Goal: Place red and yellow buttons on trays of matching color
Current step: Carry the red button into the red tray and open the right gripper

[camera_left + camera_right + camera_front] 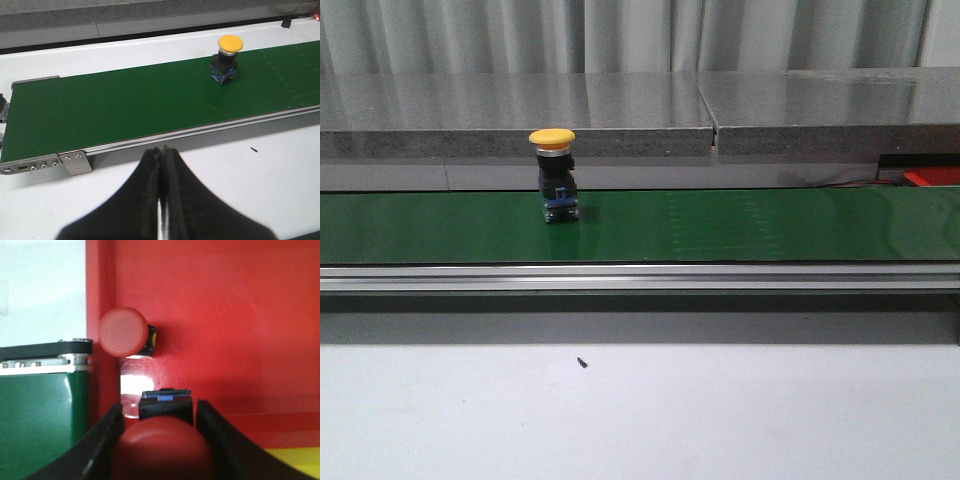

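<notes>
A yellow button (552, 137) stands upright on the green conveyor belt (740, 225), toward the belt's left half and near its far edge, its black body resting on a blue base. The belt runs across the white tabletop (640, 410), whose near part carries only a small dark speck (582, 362).

In the left wrist view, the left claw (161, 200) hangs over the tabletop's near side, just short of the belt's metal end bracket (75, 161); its black fingers are pressed together with nothing between them, well apart from the yellow button (230, 43).

In the right wrist view, the right claw (160, 440) sits over the red tray (225, 315), its fingers spread around a red button (162, 445) that fills the gap between them. A second red button (123, 332) already lies in the tray near the wall beside the belt's end. A strip of yellow tray (295, 460) shows at the edge.
</notes>
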